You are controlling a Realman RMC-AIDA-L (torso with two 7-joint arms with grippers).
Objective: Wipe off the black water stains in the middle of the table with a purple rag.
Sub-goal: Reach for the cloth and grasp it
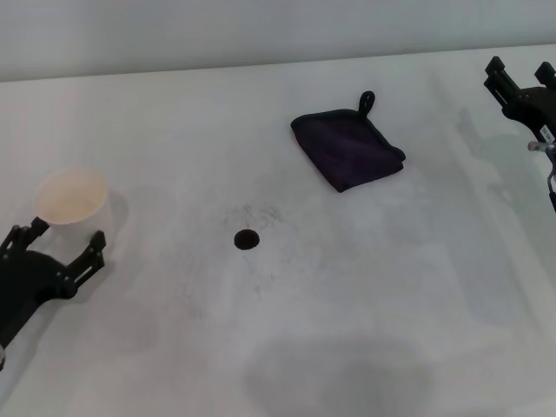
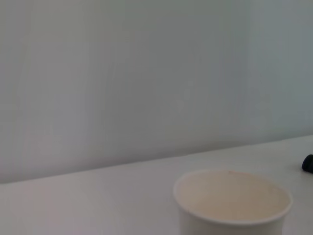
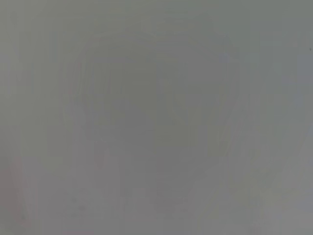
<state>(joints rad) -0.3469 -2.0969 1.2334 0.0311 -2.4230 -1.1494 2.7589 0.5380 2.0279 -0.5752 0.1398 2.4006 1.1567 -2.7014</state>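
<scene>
Three views: head, left wrist, right wrist.
Purple rag (image 1: 347,149): folded on table (image 1: 365,287), head view and right edge of left wrist view.
Black water stains (image 1: 247,239): mid-table, near the rag.
Left gripper (image 1: 59,245): fingers spread, beside paper cup (image 1: 72,197); wrist view shows the cup's inside.
Right gripper (image 1: 519,80): far right edge; fingers spread.
Right wrist view: plain grey.

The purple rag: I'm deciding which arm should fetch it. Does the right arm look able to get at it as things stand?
Probably yes. The purple rag lies flat in the open on the table, with bare tabletop between it and the right gripper. The paper cup stands far off by the left gripper.
</scene>
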